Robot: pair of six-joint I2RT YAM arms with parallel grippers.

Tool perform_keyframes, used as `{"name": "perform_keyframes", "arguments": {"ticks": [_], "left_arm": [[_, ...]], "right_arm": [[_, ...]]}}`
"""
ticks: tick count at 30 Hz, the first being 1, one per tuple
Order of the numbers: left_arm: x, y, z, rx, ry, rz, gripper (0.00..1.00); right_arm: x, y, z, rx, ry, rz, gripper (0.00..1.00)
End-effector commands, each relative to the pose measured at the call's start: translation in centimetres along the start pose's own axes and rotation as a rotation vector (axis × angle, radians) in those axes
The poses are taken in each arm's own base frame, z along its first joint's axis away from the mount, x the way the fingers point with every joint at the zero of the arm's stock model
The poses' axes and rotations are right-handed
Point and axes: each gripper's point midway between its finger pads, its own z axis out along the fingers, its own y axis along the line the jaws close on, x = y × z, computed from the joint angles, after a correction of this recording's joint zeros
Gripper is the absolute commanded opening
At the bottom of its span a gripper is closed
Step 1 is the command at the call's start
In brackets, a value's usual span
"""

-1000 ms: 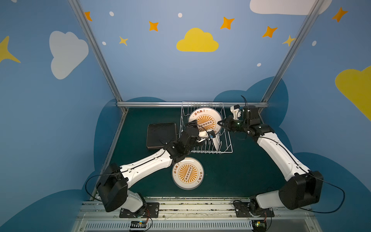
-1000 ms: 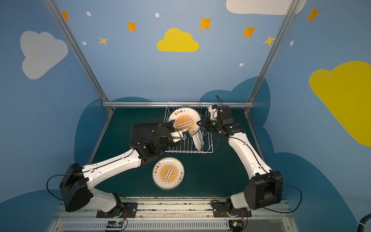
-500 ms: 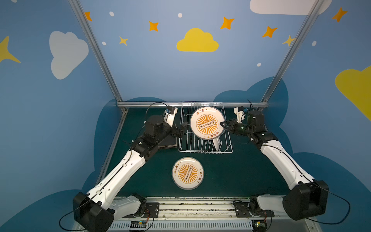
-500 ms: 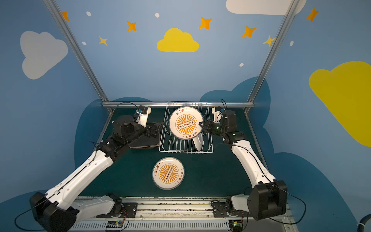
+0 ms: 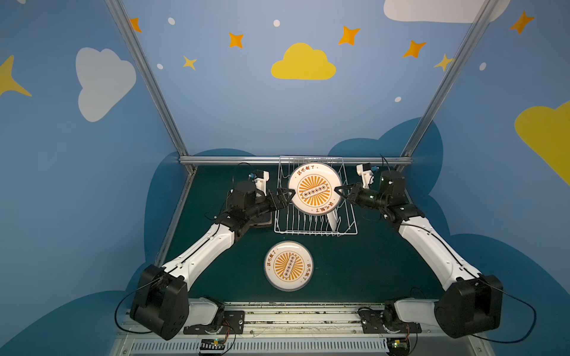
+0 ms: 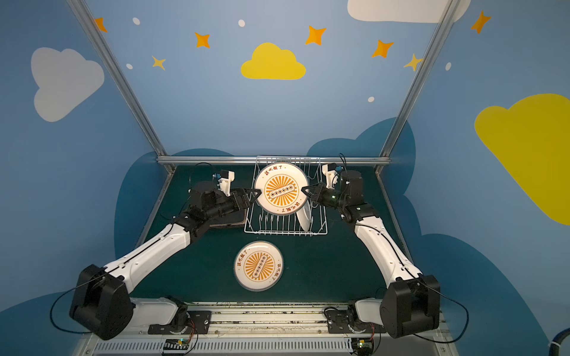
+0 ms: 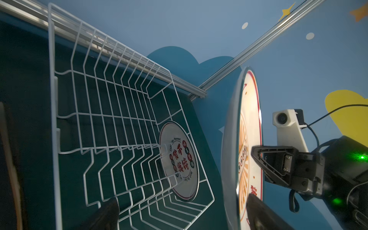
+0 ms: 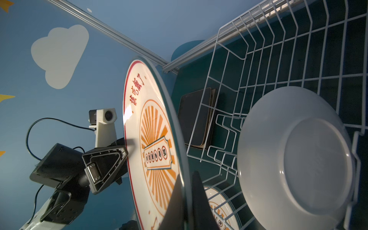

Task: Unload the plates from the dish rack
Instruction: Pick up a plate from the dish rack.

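top views: right gripper (image 5: 339, 189) is clamping the rim of a round white orange-sunburst plate (image 5: 314, 192) above the white wire dish rack (image 5: 308, 229); left gripper (image 5: 288, 194), fingers apart, is straddling the opposite rim. likely stiff, slick, breakable. left wrist: a red-black-printed plate (image 7: 180, 161) is standing racked. right wrist: black square plates (image 8: 196, 117) are lying alongside.

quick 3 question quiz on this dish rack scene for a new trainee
1. True or false: the right end effector is shut on the raised orange plate.
2. How many plates stand in the dish rack? A) none B) one C) three
3. Fill in: the left end effector is ____.
Key: 1 true; 2 B, the red-and-black plate; 3 open.
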Motion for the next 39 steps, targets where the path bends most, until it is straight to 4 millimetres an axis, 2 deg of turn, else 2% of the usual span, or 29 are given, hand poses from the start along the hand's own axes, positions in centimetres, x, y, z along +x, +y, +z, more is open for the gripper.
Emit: {"name": "perform_keyframes", "arguments": {"ticks": [1,12,20,35,39], "left_arm": [[-1.7,-3.3,-0.3,0.115,-0.039,-0.012,0.92],[-1.6,-3.1,0.9,0.128,-0.002,-0.026,0.63],[-1.4,-3.0,1.6,0.141,0.017,-0.052,0.50],[-1.2,-2.5,1.8,0.118,0.029,-0.080,0.04],[-1.3,-2.4,1.5,0.102,0.019,-0.081,0.03]], "right_arm": [[-0.8,1.8,-0.4,-0.069,-0.024,-0.042,0.00],[-0.2,1.7,0.2,-0.097,0.020,-0.020,0.00],[0.4,1.7,1.0,-0.116,0.058,-0.004,0.00],[1.0,1.6,1.5,-0.123,0.092,-0.004,0.00],[1.1,1.5,1.6,-0.122,0.101,0.001,0.00]]}}
